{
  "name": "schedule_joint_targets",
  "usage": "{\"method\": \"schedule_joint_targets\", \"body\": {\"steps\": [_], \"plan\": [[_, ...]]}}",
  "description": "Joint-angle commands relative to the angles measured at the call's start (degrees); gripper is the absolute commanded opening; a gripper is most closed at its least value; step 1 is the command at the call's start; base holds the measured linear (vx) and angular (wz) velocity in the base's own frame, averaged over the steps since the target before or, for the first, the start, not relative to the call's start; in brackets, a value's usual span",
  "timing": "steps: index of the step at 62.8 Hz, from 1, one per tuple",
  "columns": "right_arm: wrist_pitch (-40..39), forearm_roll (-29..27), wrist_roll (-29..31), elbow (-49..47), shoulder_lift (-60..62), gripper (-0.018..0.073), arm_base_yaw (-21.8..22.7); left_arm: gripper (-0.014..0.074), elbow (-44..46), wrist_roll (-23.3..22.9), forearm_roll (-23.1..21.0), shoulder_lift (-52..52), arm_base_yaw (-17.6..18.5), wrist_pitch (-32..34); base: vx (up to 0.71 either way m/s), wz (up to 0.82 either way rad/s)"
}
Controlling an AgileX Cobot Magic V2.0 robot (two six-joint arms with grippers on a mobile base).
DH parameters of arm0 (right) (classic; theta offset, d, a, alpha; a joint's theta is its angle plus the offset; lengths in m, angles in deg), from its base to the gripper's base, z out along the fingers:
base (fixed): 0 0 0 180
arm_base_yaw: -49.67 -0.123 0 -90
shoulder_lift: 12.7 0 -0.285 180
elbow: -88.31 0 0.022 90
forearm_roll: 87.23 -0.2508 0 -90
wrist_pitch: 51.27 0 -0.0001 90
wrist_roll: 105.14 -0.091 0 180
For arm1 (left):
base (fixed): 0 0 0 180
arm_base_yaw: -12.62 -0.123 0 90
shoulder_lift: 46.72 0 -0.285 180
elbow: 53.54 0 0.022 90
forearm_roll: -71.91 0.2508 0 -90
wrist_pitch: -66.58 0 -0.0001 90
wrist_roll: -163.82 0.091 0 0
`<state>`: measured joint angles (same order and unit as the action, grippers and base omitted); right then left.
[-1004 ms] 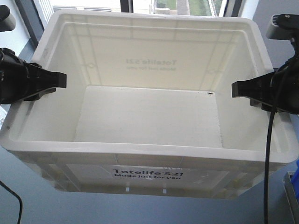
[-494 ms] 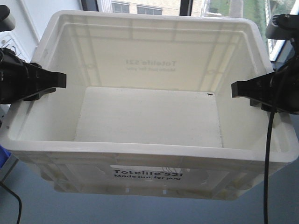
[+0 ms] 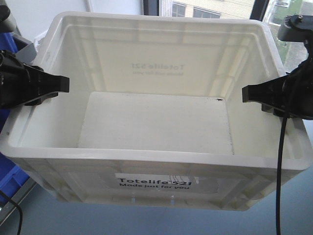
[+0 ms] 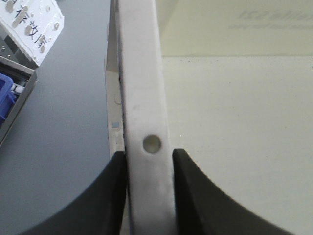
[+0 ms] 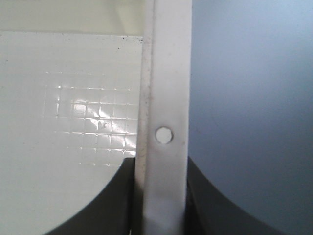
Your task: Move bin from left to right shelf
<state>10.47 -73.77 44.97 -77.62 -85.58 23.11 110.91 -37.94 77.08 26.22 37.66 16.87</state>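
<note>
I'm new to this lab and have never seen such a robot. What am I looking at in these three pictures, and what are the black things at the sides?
This is a two-armed mobile robot. The wide picture looks forward from the robot into an empty white bin. The black pieces are its end effectors, the pinching parts of the arms. The other two pictures come from wrist cameras: the left end effector is shut on the bin's left rim, the right end effector on its right rim, one finger inside the wall, one outside. The bin seems held up between them. A blue bin shows lower left.
</note>
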Motion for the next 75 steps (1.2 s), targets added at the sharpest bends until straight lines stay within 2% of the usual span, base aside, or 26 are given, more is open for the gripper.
{"method": "schedule_joint_targets", "body": {"steps": [1,75], "plan": [[-3.6,7.3,-0.1,-1.9,1.6,-0.0004,0.5,0.0038,2.4,2.2,0.4,-2.5,0.4,6.7,0.12,0.45],[-3.7,7.3,-0.1,-1.9,1.6,-0.0004,0.5,0.0038,2.4,2.2,0.4,-2.5,0.4,6.7,0.07,0.52]]}}
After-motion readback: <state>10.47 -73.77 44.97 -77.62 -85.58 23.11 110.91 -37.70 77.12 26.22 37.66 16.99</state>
